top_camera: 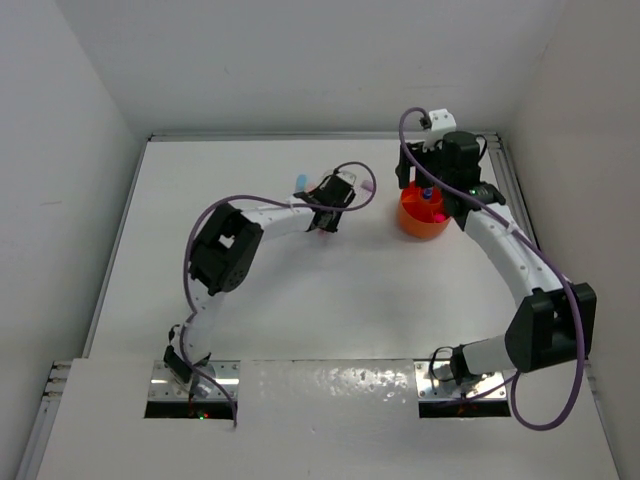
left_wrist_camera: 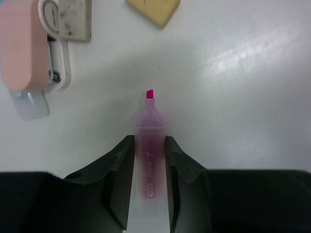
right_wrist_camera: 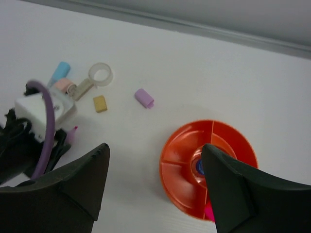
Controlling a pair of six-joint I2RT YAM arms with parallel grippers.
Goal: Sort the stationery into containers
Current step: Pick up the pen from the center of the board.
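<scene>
The pink marker (left_wrist_camera: 149,165) lies on the white table with its bare pink tip (left_wrist_camera: 150,93) pointing away, and my left gripper (left_wrist_camera: 149,141) is shut on its barrel, a jaw pressed to each side. In the top view my left gripper (top_camera: 322,222) sits left of the orange tub (top_camera: 420,222). My right gripper (right_wrist_camera: 155,150) hangs open above the orange tub (right_wrist_camera: 177,160) with nothing between its fingers. A small blue bottle (right_wrist_camera: 199,166) stands in the tub's centre. On the table lie a lilac piece (right_wrist_camera: 144,98), a tan block (right_wrist_camera: 100,103), a clear ring (right_wrist_camera: 101,74), a pastel blue piece (right_wrist_camera: 61,70) and a pink piece (right_wrist_camera: 63,85).
A pink and white stapler-like item (left_wrist_camera: 24,43) and the tan block (left_wrist_camera: 153,9) lie just ahead of the marker's tip. Something pink (right_wrist_camera: 210,212) shows in a tub compartment behind my right finger. Walls close the table at the back and sides.
</scene>
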